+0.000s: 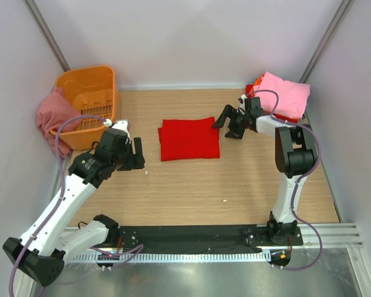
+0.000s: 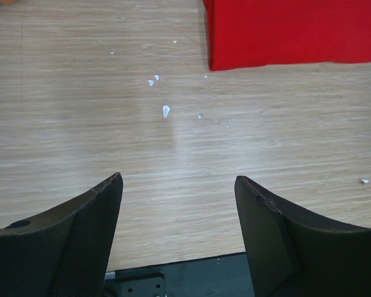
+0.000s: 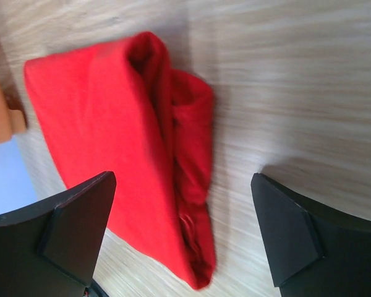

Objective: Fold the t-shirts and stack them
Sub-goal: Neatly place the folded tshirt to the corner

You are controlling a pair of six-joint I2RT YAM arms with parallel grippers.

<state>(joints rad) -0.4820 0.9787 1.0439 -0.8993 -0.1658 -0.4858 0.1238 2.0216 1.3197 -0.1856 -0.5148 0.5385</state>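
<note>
Left gripper [image 2: 179,185] and right gripper [image 3: 184,185] flank our folded red t-shirt [image 1: 189,138], fingers spread, empty; next, we judge, carry it onto the stack [image 1: 285,93] to its right.

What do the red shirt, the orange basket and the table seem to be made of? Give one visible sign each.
Red shirt: soft matte cloth, probably knit; it lies in limp rounded folds. Basket: smooth orange plastic, judging by its moulded slots. Table: wood-grain top; real wood or laminate unclear.
</note>
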